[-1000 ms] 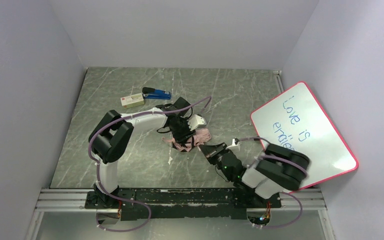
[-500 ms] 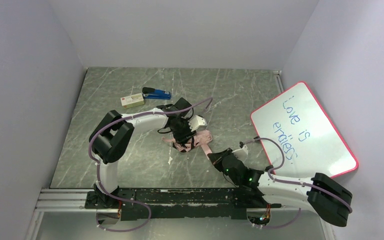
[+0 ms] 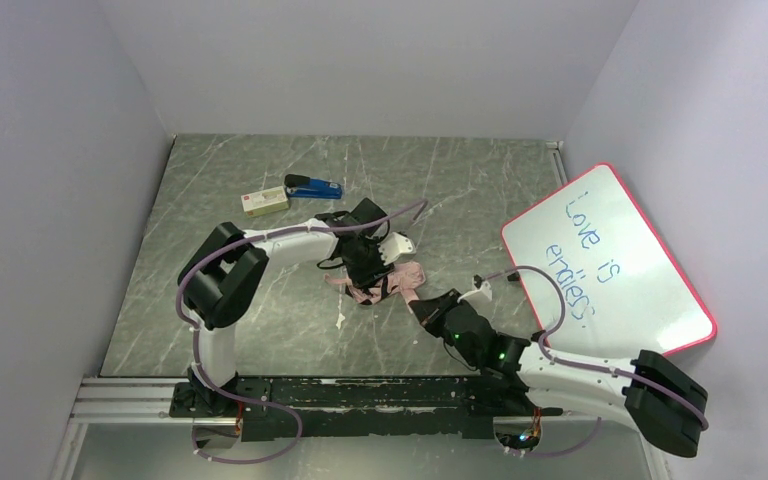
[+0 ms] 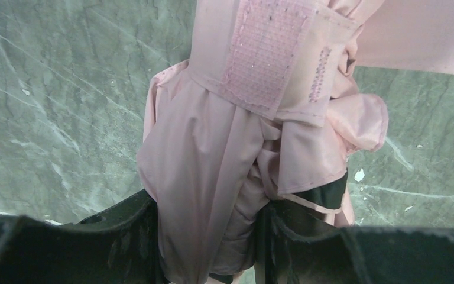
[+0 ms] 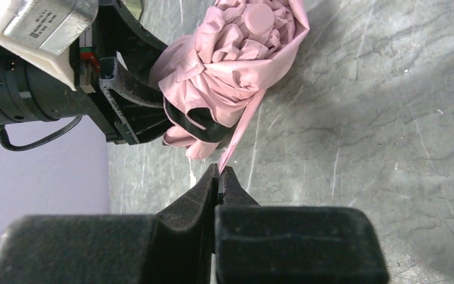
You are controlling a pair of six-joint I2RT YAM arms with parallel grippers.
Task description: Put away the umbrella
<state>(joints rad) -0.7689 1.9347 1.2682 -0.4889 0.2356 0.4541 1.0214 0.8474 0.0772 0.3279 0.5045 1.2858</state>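
**Umbrella, position and axis.** The pale pink thin-fabric compact umbrella (image 3: 397,277) lies folded and bunched on the grey-green marbled table (image 3: 260,320), near its middle and between the two arms. In the left wrist view the bundle (image 4: 213,171) runs from between the fingers straight away from the camera, so its long axis follows the left gripper's line of reach. In the right wrist view one end faces the camera, with a round pink cap (image 5: 259,18) at the centre of crumpled fabric (image 5: 230,65). The top view does not show the axis clearly, as the left gripper covers part of the bundle. The long pink strap (image 5: 243,124) leaves the bundle and runs across the table to the right gripper. A stitched hook-and-loop patch (image 4: 266,53) sits on the strap where it crosses the bundle.

**Left gripper.** The left gripper (image 3: 368,272) stands partly open, with one black finger (image 4: 118,231) on each side of the bundle, both pressed against the fabric. It holds the umbrella.

**Right gripper.** The right gripper (image 5: 217,177) is fully closed, its tips meeting on the thin end of the strap, well clear of the bundle itself.

**Other items.** A blue stapler (image 3: 312,187) and a small cream box (image 3: 264,201) lie toward the far left. A pink-framed whiteboard (image 3: 610,265) leans at the right.
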